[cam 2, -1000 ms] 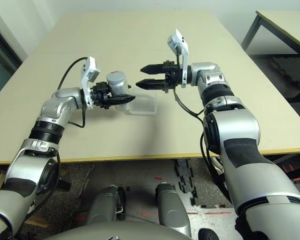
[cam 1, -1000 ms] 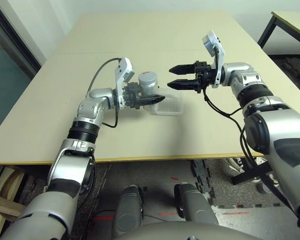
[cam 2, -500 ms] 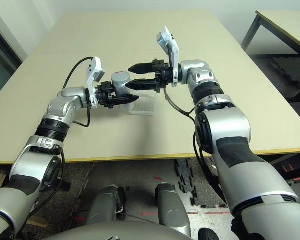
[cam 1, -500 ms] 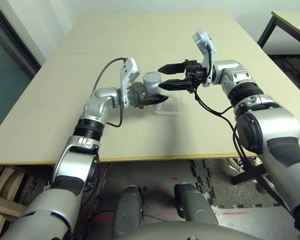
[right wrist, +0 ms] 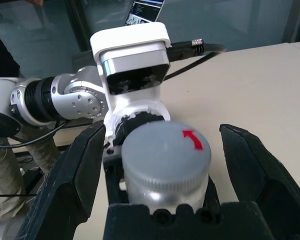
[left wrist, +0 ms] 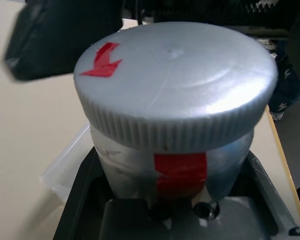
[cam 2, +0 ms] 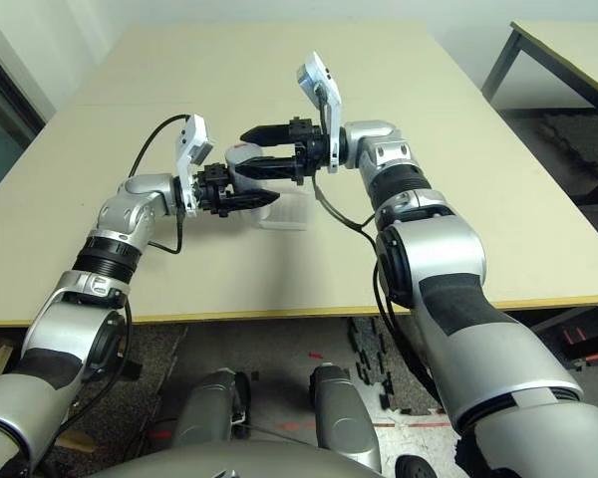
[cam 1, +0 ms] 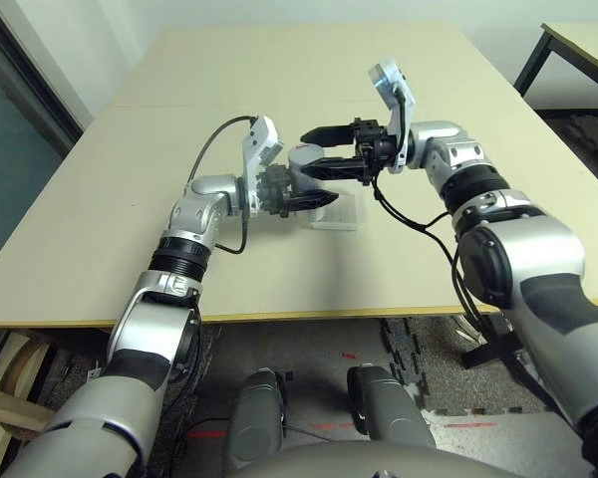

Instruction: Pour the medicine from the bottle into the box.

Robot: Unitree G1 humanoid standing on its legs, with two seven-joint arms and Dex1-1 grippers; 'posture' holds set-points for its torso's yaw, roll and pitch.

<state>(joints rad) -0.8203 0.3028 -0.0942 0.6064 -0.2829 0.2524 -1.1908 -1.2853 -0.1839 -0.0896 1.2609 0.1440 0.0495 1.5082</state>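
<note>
The silver-grey bottle (cam 1: 303, 165), with a red label band and a grey cap (left wrist: 175, 80), is held upright just above the table. My left gripper (cam 1: 301, 197) is shut on its body. My right gripper (cam 1: 316, 151) reaches in from the right, open, with one black finger (right wrist: 77, 172) on each side of the cap (right wrist: 165, 147) and not touching it. The clear box (cam 1: 339, 211) lies on the table just right of and below the bottle, and its corner (left wrist: 65, 167) shows behind the bottle. The medicine is hidden inside the capped bottle.
The beige table (cam 1: 309, 70) stretches far behind and to both sides of the arms, with its front edge (cam 1: 309, 315) close to me. A second table (cam 1: 581, 45) stands at the far right, over a dark floor.
My right gripper has moved left, from right of the box to astride the bottle's cap, staying open. My left gripper has shifted the bottle slightly right.
</note>
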